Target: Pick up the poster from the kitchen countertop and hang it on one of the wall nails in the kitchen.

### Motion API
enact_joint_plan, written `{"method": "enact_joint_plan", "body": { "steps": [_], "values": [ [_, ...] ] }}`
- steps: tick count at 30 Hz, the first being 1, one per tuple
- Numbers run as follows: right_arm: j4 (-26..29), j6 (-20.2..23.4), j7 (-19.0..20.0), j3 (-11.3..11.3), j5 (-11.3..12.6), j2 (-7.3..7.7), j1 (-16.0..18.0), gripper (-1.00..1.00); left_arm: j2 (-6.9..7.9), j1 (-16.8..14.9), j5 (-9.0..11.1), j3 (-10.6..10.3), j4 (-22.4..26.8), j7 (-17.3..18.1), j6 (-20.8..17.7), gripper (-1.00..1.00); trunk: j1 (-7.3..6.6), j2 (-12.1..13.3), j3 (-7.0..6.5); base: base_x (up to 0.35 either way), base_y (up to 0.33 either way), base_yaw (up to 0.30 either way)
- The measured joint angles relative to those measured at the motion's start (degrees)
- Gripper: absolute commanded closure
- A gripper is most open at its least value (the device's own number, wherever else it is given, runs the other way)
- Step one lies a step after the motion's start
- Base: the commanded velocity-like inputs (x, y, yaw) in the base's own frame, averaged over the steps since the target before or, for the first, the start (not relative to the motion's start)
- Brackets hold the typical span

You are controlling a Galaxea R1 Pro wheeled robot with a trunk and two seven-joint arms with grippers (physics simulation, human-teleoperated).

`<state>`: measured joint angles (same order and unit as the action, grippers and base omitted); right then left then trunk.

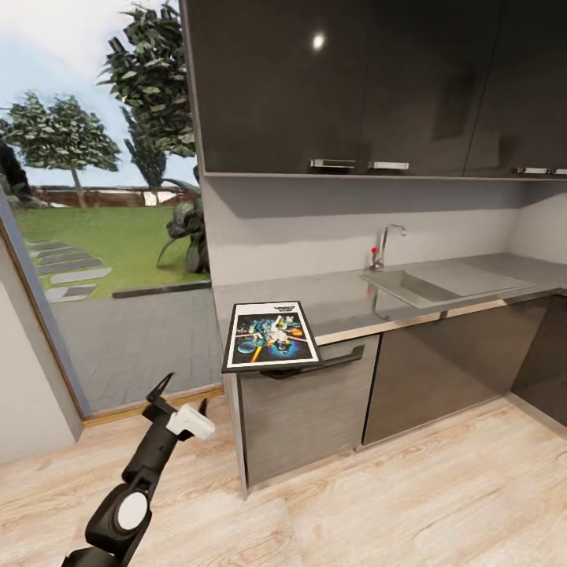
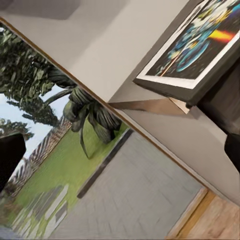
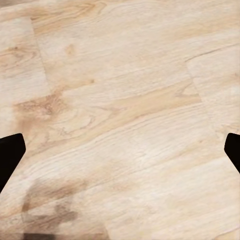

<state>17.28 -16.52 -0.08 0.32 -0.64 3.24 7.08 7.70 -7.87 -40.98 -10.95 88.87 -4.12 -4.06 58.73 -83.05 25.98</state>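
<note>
The black left arm is raised at the head view's lower left, its dark two-fingered left gripper held upward with fingers spread apart.

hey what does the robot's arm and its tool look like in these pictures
In the head view the left arm is glossy black with rounded segments, a pale grey disc at one joint and a white block at the wrist. Its tool has two thin, black, tapered fingers. In the right wrist view, the right tool's fingertips are plain black.

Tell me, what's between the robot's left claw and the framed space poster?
Nothing: the head view shows open air between the black left gripper and the black-framed, white-bordered poster.
</note>
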Motion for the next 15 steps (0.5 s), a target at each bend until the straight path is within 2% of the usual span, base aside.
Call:
{"method": "enact_joint_plan", "body": {
  "steps": [1, 4, 10, 15],
  "values": [
    [0.0, 0.0, 0.0, 0.0, 0.0, 0.0, 0.0, -1.0, -0.01, 0.0, -0.77, -0.01, -0.06, -0.69, -0.02, -1.0, 0.0, 0.0, 0.0, 0.0, 0.0, 0.0],
    [-0.01, 0.0, 0.0, 0.02, 0.0, -0.02, 0.0, -1.0, -0.03, 0.0, -4.05, -0.03, -1.1, -5.73, -0.13, -1.0, 0.0, 0.0, 0.0, 0.0, 0.0, 0.0],
    [-0.01, 0.0, 0.0, 0.06, 0.0, -0.03, 0.0, -1.0, -0.04, 0.0, -4.62, -0.04, -1.54, -6.91, -0.1, -1.0, 0.0, 0.0, -0.02, -0.031, 0.0, -0.049],
    [0.0, 0.01, 0.0, 0.07, 0.0, -0.04, -0.01, -1.0, -0.05, -0.01, -4.63, -0.05, -1.74, -7.07, -0.18, -1.0, 0.03, 0.01, -0.16, -0.226, 0.0, -0.205]
  ]
}}
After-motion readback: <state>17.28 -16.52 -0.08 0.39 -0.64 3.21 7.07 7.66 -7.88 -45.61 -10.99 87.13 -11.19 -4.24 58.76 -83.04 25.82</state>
